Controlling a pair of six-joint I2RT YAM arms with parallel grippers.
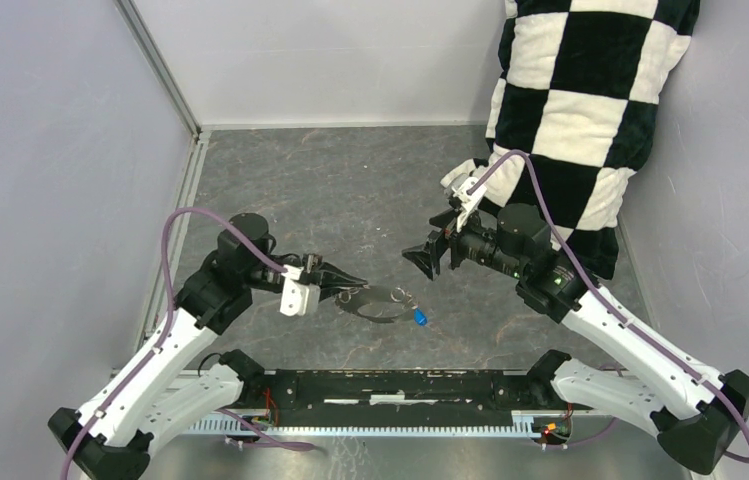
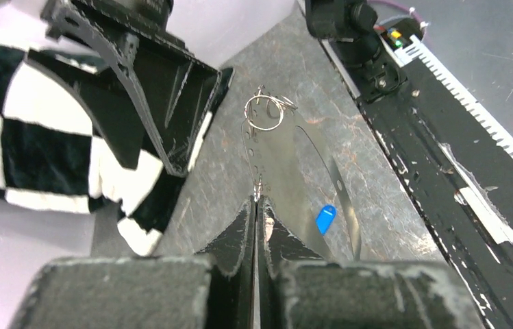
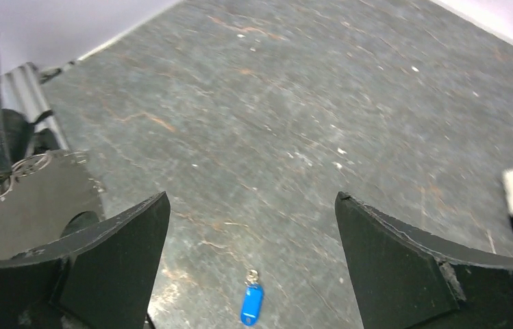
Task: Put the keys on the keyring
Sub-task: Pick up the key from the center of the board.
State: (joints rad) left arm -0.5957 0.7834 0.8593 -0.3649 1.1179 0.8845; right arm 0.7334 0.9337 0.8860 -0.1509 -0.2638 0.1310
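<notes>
- The step in hand, as I am judging it, is fetching the key: the key (image 3: 252,303) is lying flat on the table (image 3: 322,103) and is not yet on the keyring (image 2: 274,171).
- The left gripper (image 2: 257,205) is pinching fully closed on the near edge of the keyring, holding it out in front (here it is looking like a flat grey piece with small holes along its rim, not a plain hoop).
- The keyring's long axis is running straight out from the left fingers toward the right arm, and a small wire ring (image 2: 265,112) is sitting at its far end.
- The right gripper (image 3: 252,199) is standing wide open and gripping nothing, hovering high up, off to one side of the key.
- The key is lying near the keyring's far end but apart from it. Its small silvery end is pointing away from the right gripper, roughly toward the keyring.
- The next move is probably calling for the right gripper to descend and close on the blue head, leaving the silvery end free. This is looking delicate, because the key is tiny and flat.
</notes>
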